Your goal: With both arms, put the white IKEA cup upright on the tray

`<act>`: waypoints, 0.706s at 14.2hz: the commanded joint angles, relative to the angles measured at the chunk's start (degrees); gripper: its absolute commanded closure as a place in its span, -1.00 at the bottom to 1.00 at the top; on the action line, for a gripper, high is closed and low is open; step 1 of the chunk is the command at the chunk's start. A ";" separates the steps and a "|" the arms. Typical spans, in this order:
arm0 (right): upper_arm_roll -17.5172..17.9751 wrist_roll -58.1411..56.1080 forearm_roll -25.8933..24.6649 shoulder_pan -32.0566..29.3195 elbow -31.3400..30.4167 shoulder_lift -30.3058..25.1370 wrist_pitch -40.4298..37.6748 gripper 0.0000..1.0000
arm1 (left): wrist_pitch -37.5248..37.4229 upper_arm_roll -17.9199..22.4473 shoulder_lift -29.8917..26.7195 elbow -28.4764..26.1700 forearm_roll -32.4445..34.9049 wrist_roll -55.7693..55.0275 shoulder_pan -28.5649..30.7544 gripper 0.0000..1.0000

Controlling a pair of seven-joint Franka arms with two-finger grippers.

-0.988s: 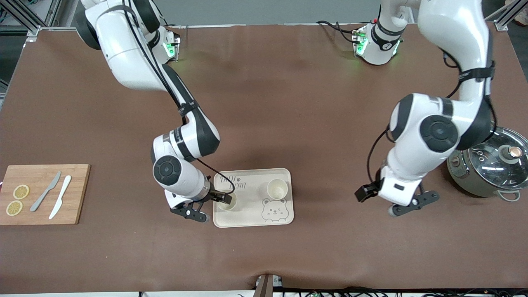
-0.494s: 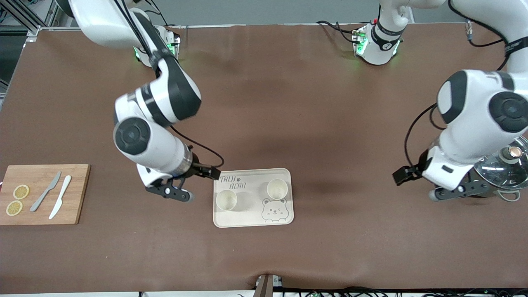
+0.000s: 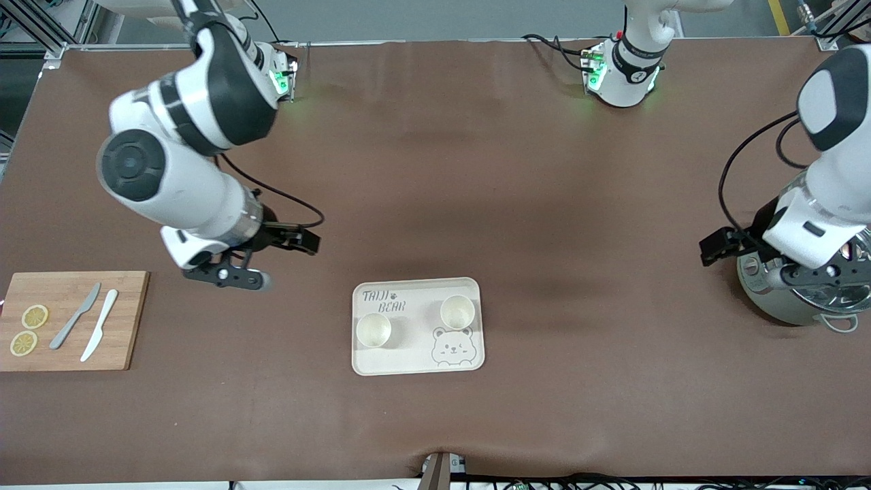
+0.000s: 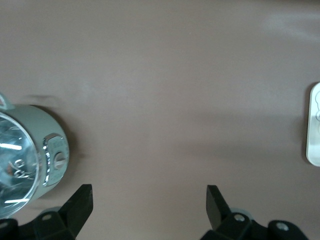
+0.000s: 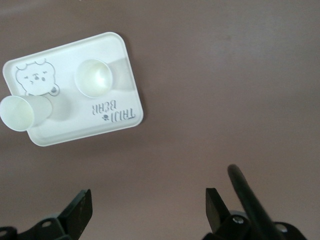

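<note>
Cups upright on tray, two of them: one (image 3: pixel 373 329) toward the right arm's end, the other (image 3: pixel 457 312) toward the left arm's end and slightly farther from the front camera, just above the printed bear face. Both open mouths up, neither touched.

Right gripper (image 5: pixel 147 212): fingers spread wide, nothing between them. Up in the air over bare table, between tray (image 3: pixel 416 359) and board (image 3: pixel 122 320), well apart from both cups. Seen from its wrist: tray whole, lettering "TAIJI BEAR" readable (upside down there), both cups inside the rim.

Left gripper (image 4: pixel 149 205): fingers likewise spread, empty. Over the table just beside pot (image 3: pixel 772 303) at the left arm's end, well apart from tray. Glass lid on pot, knob partly hidden by the arm in the front view. Only a sliver of tray edge caught in the left wrist view.

Farther out, at the right arm's end: bamboo board with two lemon slices (image 3: pixel 35 316) (image 3: pixel 23 343), a grey knife (image 3: pixel 75 316) and a white knife (image 3: pixel 99 334) lying side by side, apart from each other.

Brown table (image 3: pixel 435 170) bare between the arms' bases.
</note>
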 commanded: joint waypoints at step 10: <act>0.58 -26.78 -4.34 -22.60 -5.19 -14.32 -10.43 -1.00 | -9.76 0.16 -3.17 8.50 -0.23 0.89 1.91 -1.00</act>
